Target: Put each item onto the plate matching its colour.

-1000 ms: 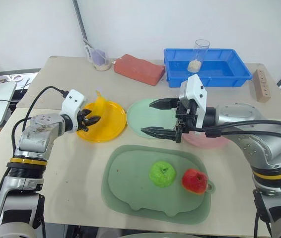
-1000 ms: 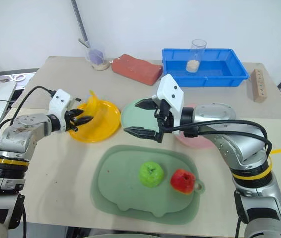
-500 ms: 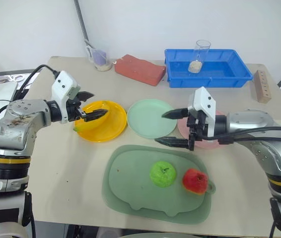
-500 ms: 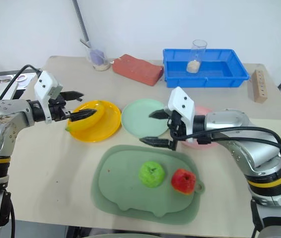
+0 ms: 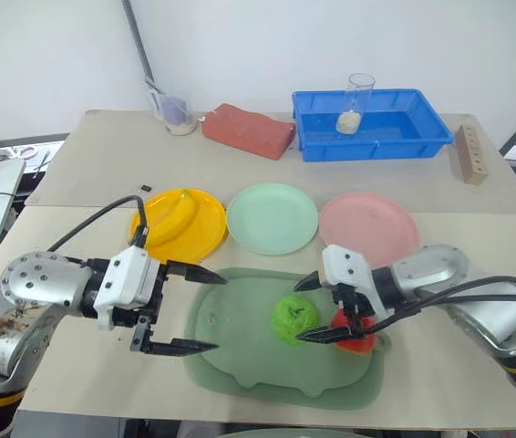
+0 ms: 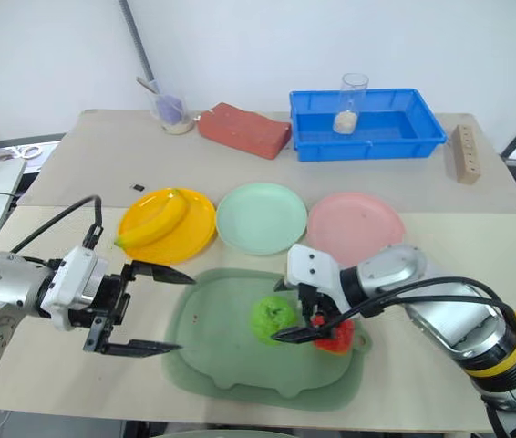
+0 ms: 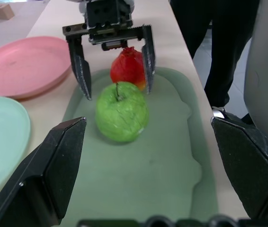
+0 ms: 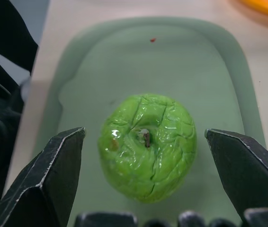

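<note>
Green apple (image 5: 294, 317) sits mid-tray (image 5: 240, 365), flanked by the spread fingers of the right gripper (image 5: 311, 308); gaps on both sides. Red apple (image 5: 356, 331) just beside it, lower right, crowds that side. Left gripper (image 5: 196, 310), jaws wide, blocks the tray's left edge. Green plate (image 5: 272, 217) and pink plate (image 5: 368, 228) bare, open from above.

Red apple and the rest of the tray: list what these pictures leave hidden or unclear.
- Red apple: in the eye views the right gripper covers part of it.
- Red apple in the left wrist view: the green apple hides its lower part.
- Glass cup: contents too small to identify.
- Tray: part of the rim hidden behind the right gripper.
</note>
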{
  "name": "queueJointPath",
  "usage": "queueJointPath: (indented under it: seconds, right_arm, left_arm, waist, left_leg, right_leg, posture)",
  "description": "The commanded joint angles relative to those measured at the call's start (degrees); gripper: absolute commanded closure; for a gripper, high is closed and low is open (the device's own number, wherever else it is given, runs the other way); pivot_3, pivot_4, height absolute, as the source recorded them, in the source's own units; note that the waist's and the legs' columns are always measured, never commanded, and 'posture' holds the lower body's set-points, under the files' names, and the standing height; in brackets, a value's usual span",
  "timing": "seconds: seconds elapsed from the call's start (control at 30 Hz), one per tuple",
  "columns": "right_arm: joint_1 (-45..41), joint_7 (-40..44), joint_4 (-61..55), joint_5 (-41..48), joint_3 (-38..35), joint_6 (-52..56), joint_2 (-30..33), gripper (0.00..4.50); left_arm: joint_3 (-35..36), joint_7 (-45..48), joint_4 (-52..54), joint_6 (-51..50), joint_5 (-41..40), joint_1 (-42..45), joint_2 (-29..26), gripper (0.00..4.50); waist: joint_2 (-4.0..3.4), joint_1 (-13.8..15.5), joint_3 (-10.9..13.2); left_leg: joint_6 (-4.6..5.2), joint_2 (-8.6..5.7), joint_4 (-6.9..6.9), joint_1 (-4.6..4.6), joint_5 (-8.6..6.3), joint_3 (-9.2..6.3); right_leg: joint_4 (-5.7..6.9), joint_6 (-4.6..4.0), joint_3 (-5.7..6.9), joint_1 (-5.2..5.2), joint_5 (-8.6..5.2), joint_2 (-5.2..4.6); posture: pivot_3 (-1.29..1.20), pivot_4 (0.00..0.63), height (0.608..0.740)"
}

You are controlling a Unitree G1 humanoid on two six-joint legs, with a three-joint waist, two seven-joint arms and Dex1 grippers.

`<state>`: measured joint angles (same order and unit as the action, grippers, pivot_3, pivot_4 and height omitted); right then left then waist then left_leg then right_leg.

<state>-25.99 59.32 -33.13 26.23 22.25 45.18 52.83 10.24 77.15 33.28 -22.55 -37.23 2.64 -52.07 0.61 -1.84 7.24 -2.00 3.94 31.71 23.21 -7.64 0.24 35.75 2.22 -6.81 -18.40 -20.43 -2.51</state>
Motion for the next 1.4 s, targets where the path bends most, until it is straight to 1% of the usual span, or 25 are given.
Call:
queueJointPath:
  seconds: [0.03, 0.1, 0.17, 0.2, 0.23, 0.27, 0.33, 0.37, 0.47, 0.53, 0.6, 0.7, 0.83, 0.9, 1.0, 1.07, 1.13, 1.17, 1.27, 1.33, 1.4]
  right_arm:
    - [-0.9, 0.9, 0.0, -3.2, 1.0, -2.5, 0.0, 0.00]
    - [-1.1, 1.3, 0.3, -3.9, 1.4, -2.3, -0.3, 0.00]
    - [-1.1, 1.8, 0.7, -4.2, 1.6, -2.2, -0.6, 0.00]
    - [-1.1, 2.1, 0.8, -4.3, 1.6, -2.1, -0.7, 0.52]
    - [-1.1, 2.4, 0.9, -4.2, 1.6, -2.1, -0.8, 0.76]
    - [-1.0, 3.0, 1.1, -4.0, 1.5, -2.2, -0.9, 1.15]
    - [-1.1, 3.6, 1.6, -3.8, 0.9, -2.3, -1.2, 1.71]
    - [-1.3, 3.8, 1.8, -3.5, 0.5, -2.2, -1.4, 1.91]
    - [-3.3, 4.6, 2.9, -1.6, -1.9, -0.9, -2.4, 2.07]
    - [-7.3, 2.9, 7.2, 1.3, -5.5, 2.3, -5.4, 2.07]
    - [-11.5, 0.4, 13.0, 1.4, -7.9, 3.6, -8.6, 2.07]
    - [-17.9, -4.8, 25.5, -5.2, -7.9, -1.5, -13.0, 2.07]
    - [-23.8, -8.0, 38.8, -11.9, -6.1, -8.9, -17.9, 2.07]
    - [-26.1, -8.5, 46.0, -15.4, -4.6, -13.3, -20.4, 2.07]
    - [-28.3, -7.8, 53.8, -18.1, -4.0, -17.5, -23.1, 2.07]
    - [-29.3, -7.1, 57.3, -19.2, -4.0, -19.6, -24.0, 1.05]
    - [-29.9, -6.2, 58.8, -19.4, -4.9, -20.6, -24.4, 0.47]
    - [-30.2, -5.8, 58.8, -19.3, -5.5, -20.8, -24.2, 0.11]
    - [-30.1, -4.6, 56.5, -18.3, -7.6, -19.8, -23.2, 0.05]
    - [-29.1, -3.5, 52.1, -17.1, -9.5, -17.8, -21.7, 0.05]
    - [-27.1, -1.6, 45.3, -14.8, -11.5, -13.6, -18.8, 0.05]
  left_arm:
    - [1.6, -1.4, 1.7, 1.6, -0.2, -0.5, -0.3, 0.02]
    - [1.4, -2.0, 1.7, 1.9, -0.1, -0.7, -0.4, 0.02]
    - [1.2, -2.5, 1.8, 2.0, -0.2, -0.8, -0.5, 0.02]
    - [1.1, -2.8, 1.9, 2.1, -0.2, -0.9, -0.5, 0.00]
    - [1.1, -3.0, 2.0, 2.2, -0.1, -1.0, -0.5, 0.00]
    - [1.0, -3.5, 2.1, 2.3, 0.0, -1.0, -0.4, 0.00]
    - [0.9, -4.3, 2.2, 2.2, 0.1, -1.0, -0.1, 0.00]
    - [0.9, -4.7, 2.4, 2.2, 0.1, -1.0, -0.1, 0.00]
    - [0.9, -5.8, 2.6, 1.8, -0.2, -1.1, 0.0, 0.00]
    - [1.0, -9.8, 0.4, -0.9, -0.5, 0.7, 0.8, 0.00]
    - [1.1, -15.3, -2.8, -4.9, -1.5, 3.8, 2.5, 0.00]
    - [1.1, -24.1, -5.7, -10.5, -3.3, 9.3, 6.6, 0.00]
    - [0.5, -30.2, -5.5, -13.1, -3.6, 11.3, 10.6, 0.00]
    - [-0.4, -31.6, -4.9, -12.8, -2.9, 10.9, 12.1, 0.00]
    - [-1.7, -31.7, -4.6, -11.7, -1.8, 10.8, 12.9, 0.00]
    - [-1.8, -32.1, -4.8, -11.3, -1.5, 11.0, 13.2, 0.00]
    - [-1.5, -32.4, -4.9, -11.3, -1.6, 10.8, 13.3, 0.00]
    - [-1.3, -32.3, -4.8, -11.2, -1.6, 10.5, 13.2, 0.00]
    - [-1.2, -32.4, -4.4, -11.3, -1.7, 9.7, 13.2, 0.00]
    - [-1.4, -32.0, -4.3, -11.2, -1.9, 9.0, 13.2, 0.00]
    - [-1.8, -31.4, -4.2, -11.0, -1.9, 8.9, 13.0, 0.00]
  waist:
    - [0.00, 0.2, 0.0]
    - [0.00, 0.3, 0.0]
    - [0.00, 0.3, 0.0]
    - [0.00, 0.3, 0.0]
    - [0.00, 0.2, 0.0]
    - [0.00, 0.2, 0.0]
    - [0.00, 0.3, 0.0]
    - [0.01, 0.3, 0.0]
    - [0.01, 0.2, 0.0]
    - [0.03, 0.2, 0.0]
    - [0.07, 0.1, 0.0]
    - [0.00, 0.3, 0.0]
    - [0.06, 0.3, 0.0]
    - [0.04, 0.2, 0.0]
    - [0.01, 0.1, 0.0]
    - [0.00, 0.1, 0.0]
    - [-0.01, 0.2, 0.0]
    - [-0.01, 0.2, 0.0]
    - [-0.03, 0.2, 0.0]
    - [-0.06, 0.3, 0.0]
    - [-0.09, 0.4, 0.0]
  left_leg:
    - [0.00, 0.00, 0.00, 0.01, 0.00, 0.01]
    - [0.00, 0.00, 0.01, 0.01, 0.00, 0.02]
    - [0.00, 0.01, 0.00, 0.00, 0.00, 0.03]
    - [0.00, 0.01, 0.00, 0.00, 0.00, 0.03]
    - [0.00, 0.01, 0.00, 0.00, 0.00, 0.03]
    - [0.00, 0.01, 0.00, 0.00, 0.00, 0.03]
    - [0.01, 0.02, 0.00, -0.01, 0.00, 0.03]
    - [0.01, 0.02, 0.00, -0.02, 0.00, 0.03]
    - [0.01, 0.02, 0.00, -0.01, 0.00, 0.03]
    - [0.01, 0.02, 0.00, -0.02, 0.00, 0.03]
    - [0.01, 0.01, 0.01, -0.03, 0.00, 0.01]
    - [0.02, 0.00, 0.05, -0.03, 0.00, -0.05]
    - [0.03, -0.03, 0.09, 0.05, 0.01, -0.04]
    - [0.11, -0.07, 0.08, 0.05, -0.04, -0.01]
    - [0.13, -0.02, 0.06, -0.02, -0.05, -0.05]
    - [0.13, -0.03, 0.06, -0.04, -0.05, -0.06]
    - [0.12, -0.03, 0.09, -0.05, -0.05, -0.05]
    - [0.12, -0.03, 0.10, -0.05, -0.05, -0.06]
    - [0.12, -0.03, 0.10, -0.05, -0.05, -0.06]
    - [0.12, -0.03, 0.08, -0.04, -0.05, -0.06]
    - [0.12, -0.03, 0.08, -0.01, -0.05, -0.05]
  right_leg:
    - [-0.01, -0.17, 0.00, -0.01, -0.09, -0.01]
    - [-0.01, -0.26, -0.01, 0.00, -0.15, -0.01]
    - [-0.01, -0.17, -0.01, -0.01, -0.09, -0.01]
    - [-0.01, -0.01, -0.01, -0.01, 0.00, 0.00]
    - [-0.01, 0.03, -0.01, -0.01, 0.03, 0.00]
    - [-0.01, 0.03, -0.01, -0.01, 0.03, 0.00]
    - [-0.01, 0.03, 0.00, -0.01, 0.03, 0.00]
    - [-0.01, 0.03, 0.00, -0.01, 0.03, 0.00]
    - [-0.01, 0.03, 0.00, -0.01, 0.03, 0.00]
    - [0.00, 0.04, 0.00, -0.01, 0.03, 0.01]
    - [0.05, 0.04, 0.00, 0.00, 0.05, 0.03]
    - [0.09, 0.08, 0.03, 0.03, 0.06, 0.09]
    - [0.04, 0.14, -0.01, 0.01, 0.10, 0.11]
    - [0.05, 0.16, -0.05, 0.03, 0.11, 0.09]
    - [0.15, 0.14, -0.03, 0.10, 0.12, 0.18]
    - [0.19, 0.13, -0.03, 0.11, 0.13, 0.19]
    - [0.19, 0.14, -0.02, 0.10, 0.13, 0.19]
    - [0.19, 0.14, -0.02, 0.11, 0.13, 0.18]
    - [0.19, 0.14, -0.02, 0.11, 0.13, 0.18]
    - [0.20, 0.14, -0.02, 0.11, 0.13, 0.18]
    - [0.19, 0.14, -0.03, 0.12, 0.13, 0.18]
  posture:
    - [0.00, 0.150, 0.740]
    - [0.00, 0.150, 0.740]
    - [0.00, 0.150, 0.740]
    - [0.00, 0.150, 0.740]
    - [0.00, 0.150, 0.740]
    - [0.00, 0.150, 0.740]
    - [0.00, 0.150, 0.740]
    - [0.00, 0.150, 0.740]
    - [0.00, 0.150, 0.740]
    - [0.00, 0.150, 0.740]
    - [0.00, 0.150, 0.740]
    - [0.00, 0.150, 0.740]
    - [0.00, 0.150, 0.740]
    - [0.00, 0.150, 0.740]
    - [0.00, 0.150, 0.740]
    - [0.00, 0.150, 0.740]
    - [0.00, 0.150, 0.740]
    - [0.00, 0.150, 0.740]
    - [0.00, 0.150, 0.740]
    - [0.00, 0.150, 0.740]
    - [0.00, 0.150, 0.740]
